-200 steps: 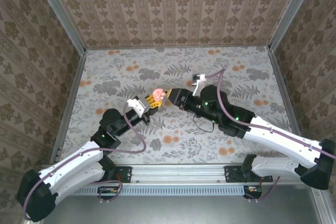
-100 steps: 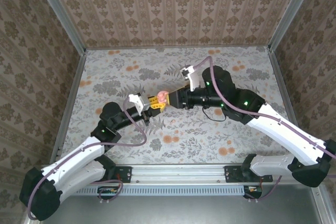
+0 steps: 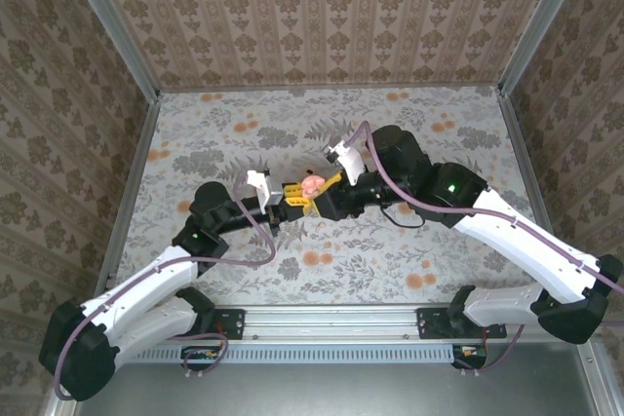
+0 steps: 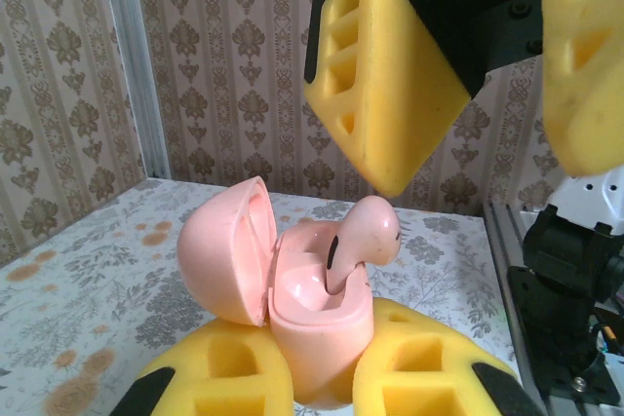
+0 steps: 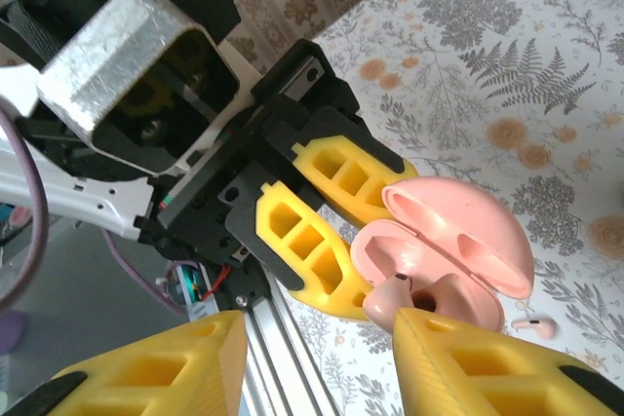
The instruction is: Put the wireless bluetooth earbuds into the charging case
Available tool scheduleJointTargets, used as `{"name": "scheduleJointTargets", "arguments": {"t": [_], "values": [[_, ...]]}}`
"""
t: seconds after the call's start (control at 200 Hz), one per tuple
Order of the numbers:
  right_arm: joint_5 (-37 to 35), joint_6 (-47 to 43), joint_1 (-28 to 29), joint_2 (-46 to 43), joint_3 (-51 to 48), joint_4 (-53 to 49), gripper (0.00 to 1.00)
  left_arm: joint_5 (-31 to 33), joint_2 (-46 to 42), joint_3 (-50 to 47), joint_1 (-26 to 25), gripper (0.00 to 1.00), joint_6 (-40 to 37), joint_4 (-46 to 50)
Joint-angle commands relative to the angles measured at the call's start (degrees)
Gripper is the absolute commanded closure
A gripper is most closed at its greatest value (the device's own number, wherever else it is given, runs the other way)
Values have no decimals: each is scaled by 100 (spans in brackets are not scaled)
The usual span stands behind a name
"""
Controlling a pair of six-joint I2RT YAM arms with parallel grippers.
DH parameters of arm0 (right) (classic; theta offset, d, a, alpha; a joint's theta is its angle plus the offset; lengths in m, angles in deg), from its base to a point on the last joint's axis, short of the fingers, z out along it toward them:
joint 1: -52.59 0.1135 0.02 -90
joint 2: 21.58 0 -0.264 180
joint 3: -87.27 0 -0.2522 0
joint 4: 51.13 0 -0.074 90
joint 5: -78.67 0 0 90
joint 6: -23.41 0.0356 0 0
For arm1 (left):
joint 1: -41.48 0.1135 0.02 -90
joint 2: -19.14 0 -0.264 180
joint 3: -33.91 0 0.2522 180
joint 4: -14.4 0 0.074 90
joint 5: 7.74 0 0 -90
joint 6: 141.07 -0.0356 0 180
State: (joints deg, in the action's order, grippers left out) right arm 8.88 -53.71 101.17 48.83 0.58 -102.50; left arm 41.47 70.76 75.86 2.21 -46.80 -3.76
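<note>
My left gripper (image 4: 317, 382) is shut on the body of the pink charging case (image 4: 317, 323), holding it upright above the table with its lid (image 4: 219, 250) swung open to the left. One pale pink earbud (image 4: 369, 236) stands in the case with its stem down in a socket and its head sticking out. My right gripper (image 5: 322, 338) hovers open just above it, and one yellow finger (image 5: 487, 367) is right beside the earbud (image 5: 390, 299). Another earbud (image 5: 534, 323) lies on the floral table under the case. From above, both grippers meet at the case (image 3: 311, 182).
Patterned walls and metal rails (image 3: 132, 192) bound the table on three sides. A black cable loop (image 3: 405, 216) hangs from the right arm above the table. An aluminium rail (image 3: 331, 319) runs along the near edge between the arm bases.
The right gripper has tilted down over the case and its jaws have widened. The left gripper has shifted the case slightly to the right.
</note>
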Motion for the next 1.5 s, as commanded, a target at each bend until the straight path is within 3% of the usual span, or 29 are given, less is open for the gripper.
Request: {"name": "scheduleJointTargets", "arguments": {"t": [0.0, 0.615, 1.495], "values": [[-36, -320, -37, 54, 169, -245, 56, -258, -1, 192, 56, 100, 145, -226], [-59, -222, -41, 171, 167, -109, 65, -258, 15, 204, 54, 100, 156, -236], [140, 477, -41, 289, -71, 462, 68, -113, 51, 223, 31, 100, 127, -253]]}}
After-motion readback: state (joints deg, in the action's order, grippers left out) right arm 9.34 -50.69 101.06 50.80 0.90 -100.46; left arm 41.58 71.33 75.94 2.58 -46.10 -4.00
